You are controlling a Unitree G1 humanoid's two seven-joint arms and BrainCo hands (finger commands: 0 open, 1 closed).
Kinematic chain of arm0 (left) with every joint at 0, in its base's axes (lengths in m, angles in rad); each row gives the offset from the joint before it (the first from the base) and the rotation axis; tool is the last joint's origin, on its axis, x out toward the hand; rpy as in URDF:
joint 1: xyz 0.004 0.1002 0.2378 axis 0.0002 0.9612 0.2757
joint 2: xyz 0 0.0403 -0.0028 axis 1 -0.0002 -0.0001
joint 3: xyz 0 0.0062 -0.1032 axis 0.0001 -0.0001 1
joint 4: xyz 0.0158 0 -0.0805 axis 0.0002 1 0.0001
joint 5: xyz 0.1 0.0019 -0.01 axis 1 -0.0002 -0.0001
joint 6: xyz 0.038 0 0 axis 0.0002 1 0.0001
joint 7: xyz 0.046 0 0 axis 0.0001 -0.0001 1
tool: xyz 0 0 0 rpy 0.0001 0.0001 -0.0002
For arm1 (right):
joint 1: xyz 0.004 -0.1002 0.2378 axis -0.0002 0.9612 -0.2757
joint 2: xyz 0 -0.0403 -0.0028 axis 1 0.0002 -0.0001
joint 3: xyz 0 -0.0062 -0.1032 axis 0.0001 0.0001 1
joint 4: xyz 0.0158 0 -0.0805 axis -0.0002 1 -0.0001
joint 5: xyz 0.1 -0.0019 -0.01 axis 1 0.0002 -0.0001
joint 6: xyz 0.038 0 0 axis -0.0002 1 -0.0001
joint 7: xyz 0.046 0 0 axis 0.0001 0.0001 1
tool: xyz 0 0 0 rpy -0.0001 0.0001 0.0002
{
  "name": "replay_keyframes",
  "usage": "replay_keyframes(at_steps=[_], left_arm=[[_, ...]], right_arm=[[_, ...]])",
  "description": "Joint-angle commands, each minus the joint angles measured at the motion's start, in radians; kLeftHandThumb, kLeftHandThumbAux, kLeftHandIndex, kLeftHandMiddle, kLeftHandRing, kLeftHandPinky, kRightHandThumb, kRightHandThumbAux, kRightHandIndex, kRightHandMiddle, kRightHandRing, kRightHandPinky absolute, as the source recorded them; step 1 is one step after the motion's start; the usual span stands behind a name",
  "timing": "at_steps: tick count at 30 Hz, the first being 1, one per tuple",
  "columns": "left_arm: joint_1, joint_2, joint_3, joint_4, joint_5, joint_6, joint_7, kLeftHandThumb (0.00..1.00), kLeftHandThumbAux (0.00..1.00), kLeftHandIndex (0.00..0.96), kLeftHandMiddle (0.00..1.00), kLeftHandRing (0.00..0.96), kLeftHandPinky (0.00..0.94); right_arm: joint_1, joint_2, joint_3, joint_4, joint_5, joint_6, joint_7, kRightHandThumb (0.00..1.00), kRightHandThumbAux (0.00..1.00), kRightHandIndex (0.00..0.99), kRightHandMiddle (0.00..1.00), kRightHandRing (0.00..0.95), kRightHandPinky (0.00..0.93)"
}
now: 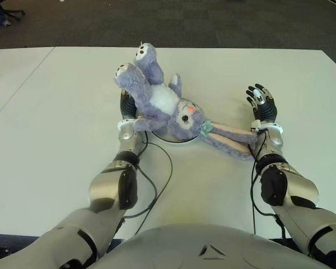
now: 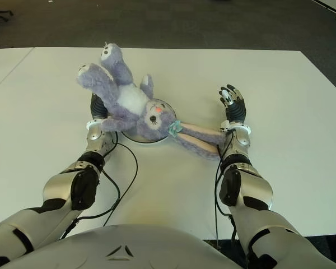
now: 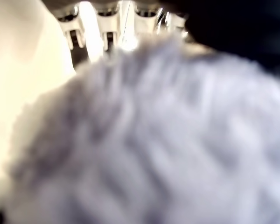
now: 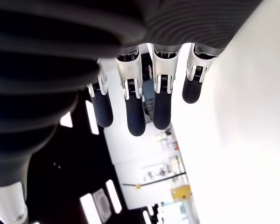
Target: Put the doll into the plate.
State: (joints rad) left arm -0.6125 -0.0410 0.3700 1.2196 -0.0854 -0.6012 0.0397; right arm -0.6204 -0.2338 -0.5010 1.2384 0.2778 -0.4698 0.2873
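Observation:
A purple plush rabbit doll [image 1: 159, 103] lies across a white round plate [image 1: 169, 139], which it mostly hides. Its head [image 2: 154, 119] is over the plate and its legs [image 1: 135, 70] stick up at the far side. Its long ears [image 1: 231, 138] trail off the plate to the right, reaching my right wrist. My left hand [image 1: 126, 107] stands just left of the plate, pressed against the doll's body. In the left wrist view purple fur [image 3: 168, 140] fills the picture and my fingers [image 3: 105, 25] look straight behind it. My right hand [image 1: 261, 101] is apart from the doll, fingers [image 4: 135, 112] spread, holding nothing.
The white table [image 1: 61, 112] stretches wide on both sides, ending at a dark carpet floor [image 1: 213, 22] beyond. Black cables [image 1: 157, 185] loop on the table beside both forearms, near the front edge.

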Motion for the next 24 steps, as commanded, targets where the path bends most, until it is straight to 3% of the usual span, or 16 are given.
replay_keyframes(at_steps=[1,24], left_arm=[[0.208,-0.017,0.000,0.125,0.006,0.095,0.000,0.000,0.521,0.100,0.187,0.184,0.177],[0.206,0.001,-0.030,0.128,0.026,0.128,0.024,0.000,0.532,0.107,0.201,0.197,0.182]], right_arm=[[0.156,0.134,-0.071,0.118,0.072,0.182,0.028,0.000,0.669,0.228,0.280,0.266,0.253],[0.157,0.146,-0.114,0.116,0.064,0.193,0.041,0.013,0.700,0.268,0.298,0.275,0.253]])
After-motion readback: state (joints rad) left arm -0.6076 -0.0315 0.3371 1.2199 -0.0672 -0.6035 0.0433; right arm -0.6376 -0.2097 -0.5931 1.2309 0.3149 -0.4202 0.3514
